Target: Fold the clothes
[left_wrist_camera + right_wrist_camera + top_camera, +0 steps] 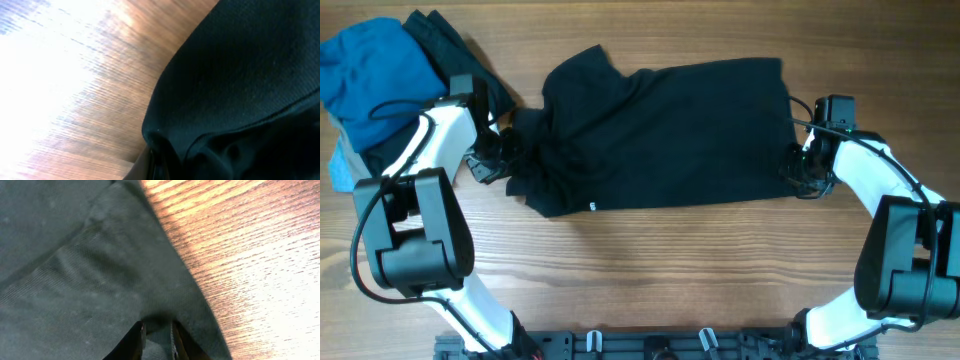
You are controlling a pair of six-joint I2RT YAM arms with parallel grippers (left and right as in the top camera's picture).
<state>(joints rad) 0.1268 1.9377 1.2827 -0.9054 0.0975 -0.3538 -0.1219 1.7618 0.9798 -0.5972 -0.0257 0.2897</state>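
Note:
A black shirt lies spread across the middle of the wooden table, bunched and wrinkled at its left end. My left gripper is at that bunched left end, shut on a fold of the black shirt. My right gripper is at the shirt's right edge, its fingers closing on the hem of the black shirt. In the right wrist view the cloth is under the two parted fingers. In the left wrist view only one dark finger shows under the cloth.
A pile of other clothes sits at the far left: a blue garment and a dark garment. Bare wooden table runs along the front.

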